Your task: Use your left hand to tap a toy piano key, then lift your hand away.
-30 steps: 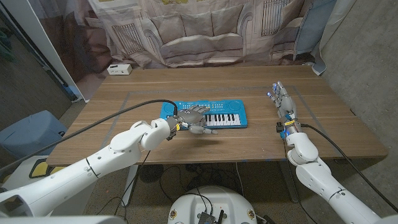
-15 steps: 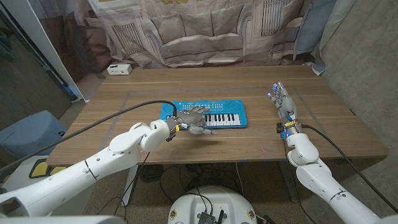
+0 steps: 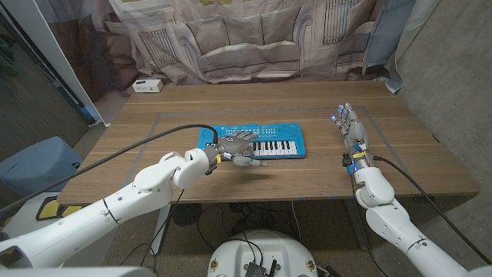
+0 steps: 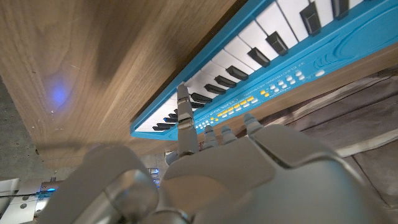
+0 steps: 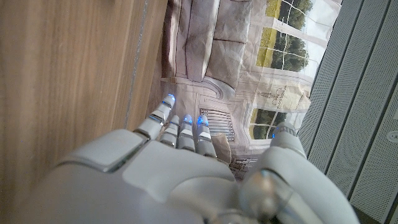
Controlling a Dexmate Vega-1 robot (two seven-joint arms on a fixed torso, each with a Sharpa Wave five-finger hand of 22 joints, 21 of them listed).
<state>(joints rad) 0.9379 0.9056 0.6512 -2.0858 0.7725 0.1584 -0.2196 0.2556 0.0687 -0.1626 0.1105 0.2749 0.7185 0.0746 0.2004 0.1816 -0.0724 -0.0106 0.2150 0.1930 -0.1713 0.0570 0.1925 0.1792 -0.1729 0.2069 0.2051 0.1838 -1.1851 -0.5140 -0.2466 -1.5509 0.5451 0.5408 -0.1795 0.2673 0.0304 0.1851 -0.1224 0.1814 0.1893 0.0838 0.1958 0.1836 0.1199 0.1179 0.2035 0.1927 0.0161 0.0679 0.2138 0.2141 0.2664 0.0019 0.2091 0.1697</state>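
1. Blue plastic frames the toy piano [image 3: 256,141], which lies near the middle of the wooden table [image 3: 307,173], its white and black keys along its whole length and facing the near edge; the button panel runs along its far side.
2. Over the piano's left part hangs the left hand [image 3: 238,146], holding nothing, fingers spread and a little curled; in the left wrist view one finger [image 4: 184,121] reaches out ahead of the others toward the high end of the key row; whether it touches a key yet I cannot tell.
3. I judge the step in hand to be the tap itself; do it with that one leading finger, the rest held up and clear, so that only a single white key [image 4: 219,63] goes down.
4. Press straight down and briefly; a sideways push could slide the light piano across the smooth wood, or catch a black key beside the chosen one.
5. Afterwards raise the hand straight up before drawing it toward the near edge, so no finger drags over the keys.
6. At the right side of the table, well apart from the piano, the right hand [image 3: 350,128] stands empty with fingers extended toward the far edge; it has no part here and should be left where it is.
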